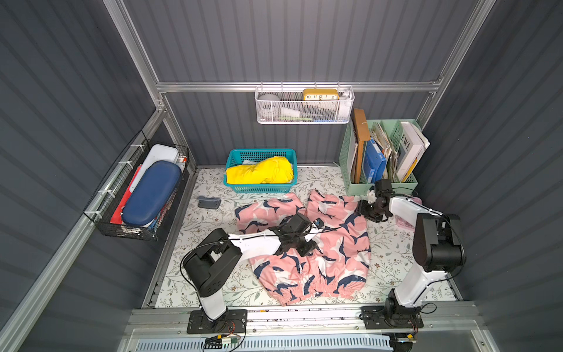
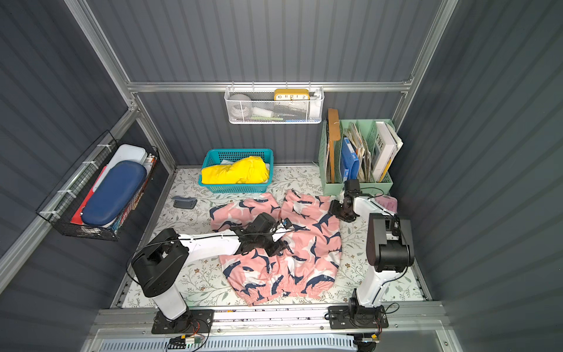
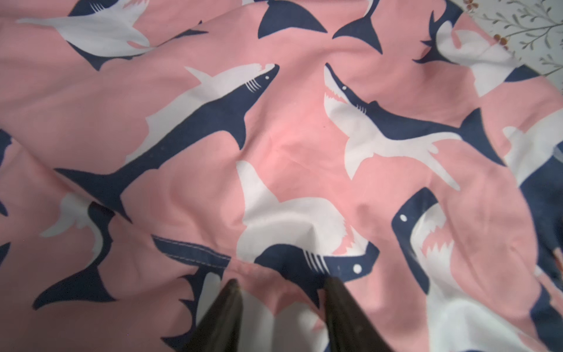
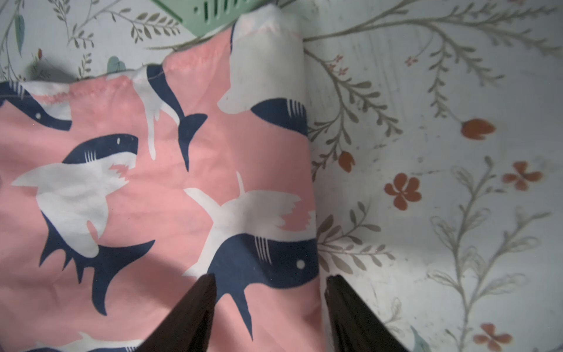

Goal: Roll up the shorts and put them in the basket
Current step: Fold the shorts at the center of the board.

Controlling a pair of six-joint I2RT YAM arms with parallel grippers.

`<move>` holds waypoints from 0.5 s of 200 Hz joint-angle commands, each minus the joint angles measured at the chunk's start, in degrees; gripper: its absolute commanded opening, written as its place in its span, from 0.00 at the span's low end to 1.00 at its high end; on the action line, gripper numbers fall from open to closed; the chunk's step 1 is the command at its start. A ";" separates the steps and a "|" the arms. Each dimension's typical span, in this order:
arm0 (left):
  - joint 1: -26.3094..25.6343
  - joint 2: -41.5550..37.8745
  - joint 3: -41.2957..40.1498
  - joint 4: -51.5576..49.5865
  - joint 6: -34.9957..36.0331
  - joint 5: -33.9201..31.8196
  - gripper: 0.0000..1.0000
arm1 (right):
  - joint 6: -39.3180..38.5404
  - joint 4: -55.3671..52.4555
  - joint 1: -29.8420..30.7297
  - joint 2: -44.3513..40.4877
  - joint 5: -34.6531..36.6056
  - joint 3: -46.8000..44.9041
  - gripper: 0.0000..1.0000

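Note:
The pink shark-print shorts (image 1: 335, 265) (image 2: 307, 262) lie flat on the floral table, gathered waistband toward the front edge and both legs pointing back. My left gripper (image 1: 310, 248) (image 2: 278, 248) is just above their middle near the crotch. In the left wrist view its fingertips (image 3: 280, 283) stand part-way apart over the fabric (image 3: 289, 137), which lies unpinched between them. My right gripper (image 1: 370, 213) (image 2: 338, 211) sits at the outer edge of the right leg. Its jaws (image 4: 269, 279) are apart and straddle that edge, one finger on the cloth (image 4: 152, 198), the other on the bare table.
A teal basket (image 1: 259, 188) with a yellow cloth (image 1: 259, 172) stands just behind the legs. A green file organiser (image 1: 380, 186) is at the back right, close to my right gripper. A small grey object (image 1: 208, 202) lies back left. A black wire basket (image 1: 100, 225) hangs on the left wall.

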 commanded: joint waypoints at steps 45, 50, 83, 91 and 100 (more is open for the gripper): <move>10.56 -0.74 -8.11 2.41 -5.13 1.10 0.36 | 0.63 -2.76 1.23 3.83 -5.01 2.84 0.44; 11.09 -0.74 -8.33 2.34 -5.18 1.00 0.37 | 0.77 -2.76 1.31 4.14 -5.42 3.15 0.42; 13.29 0.92 -7.70 1.63 -6.00 0.38 0.39 | 1.64 -2.43 2.10 5.27 -6.44 4.24 0.36; 13.51 1.83 -7.05 1.29 -6.28 -0.17 0.38 | 1.90 -2.11 2.15 5.35 -6.82 4.25 0.34; 13.89 2.94 -6.02 0.67 -6.49 -0.71 0.38 | 2.33 -1.65 2.19 5.30 -7.36 4.25 0.33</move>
